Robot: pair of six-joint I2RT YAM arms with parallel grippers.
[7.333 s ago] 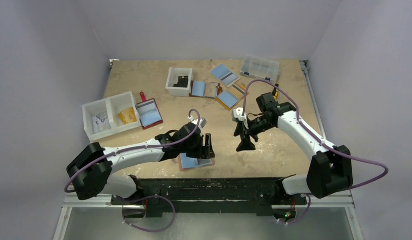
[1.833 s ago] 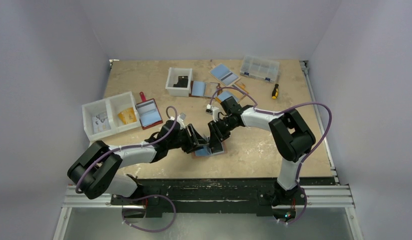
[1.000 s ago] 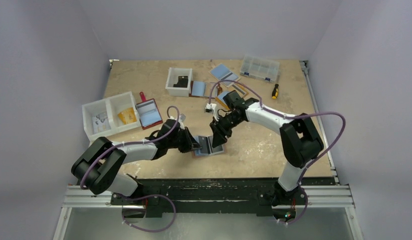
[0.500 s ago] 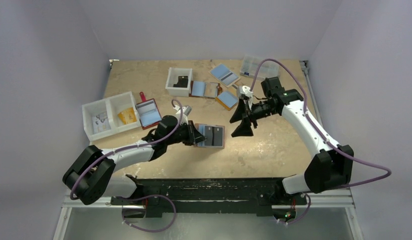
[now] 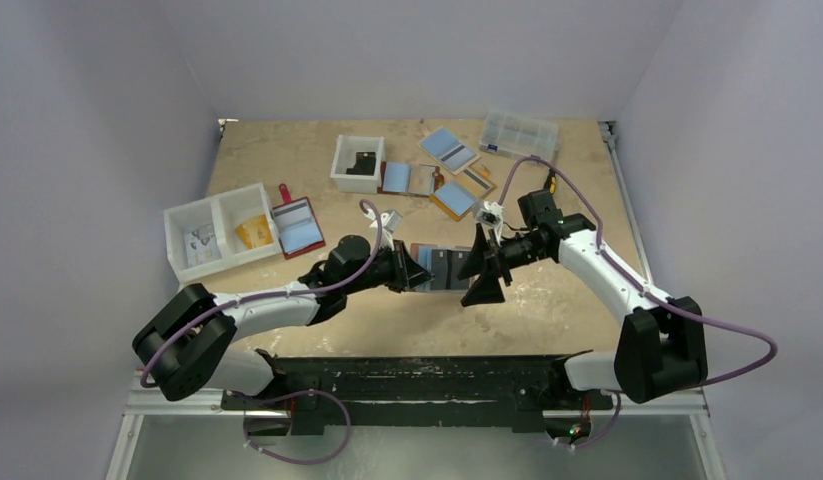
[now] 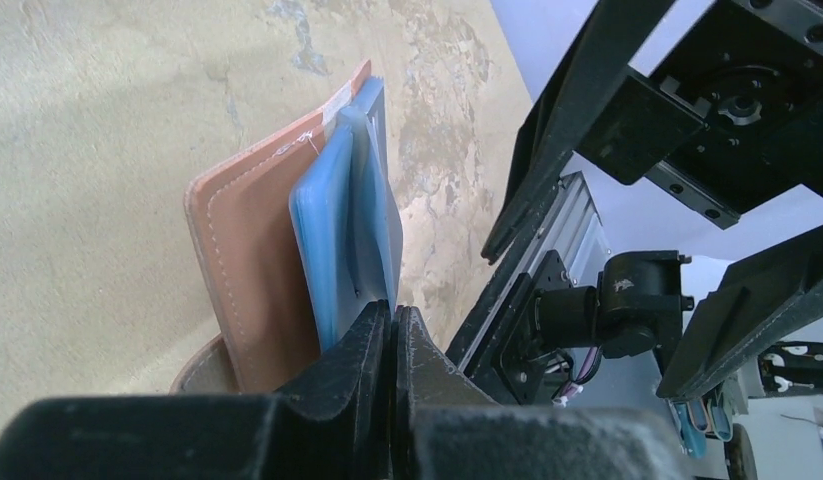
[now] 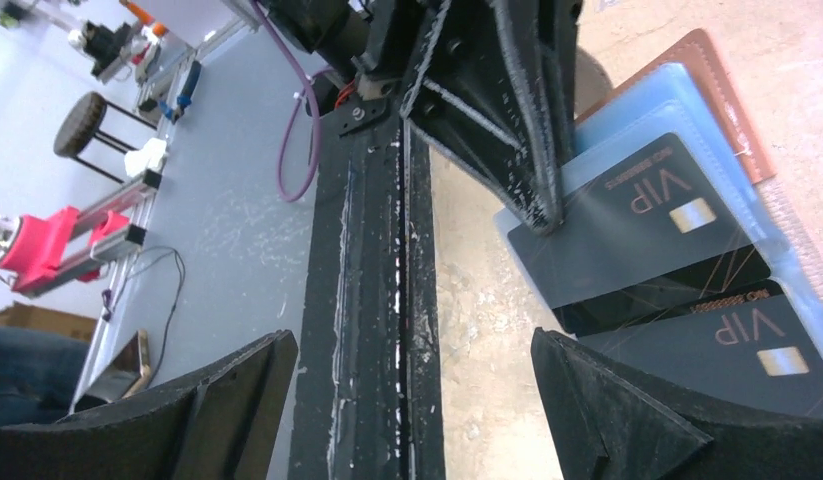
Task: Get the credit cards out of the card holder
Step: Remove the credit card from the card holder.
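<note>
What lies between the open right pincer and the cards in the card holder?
Nothing visible: the right pincer faces the dark cards directly; the left pincer clamps the card holder at its far edge.

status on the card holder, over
Left gripper shut on the card holder, at its edge; holder open. Right gripper open beside it, holding nothing. Dark cards in their pockets. Left finger overlaps one card's corner.

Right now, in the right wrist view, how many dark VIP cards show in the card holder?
2. One dark card lies higher, near the tan edge of the card holder; the second card below it, cut by the frame. Others may be hidden.
</note>
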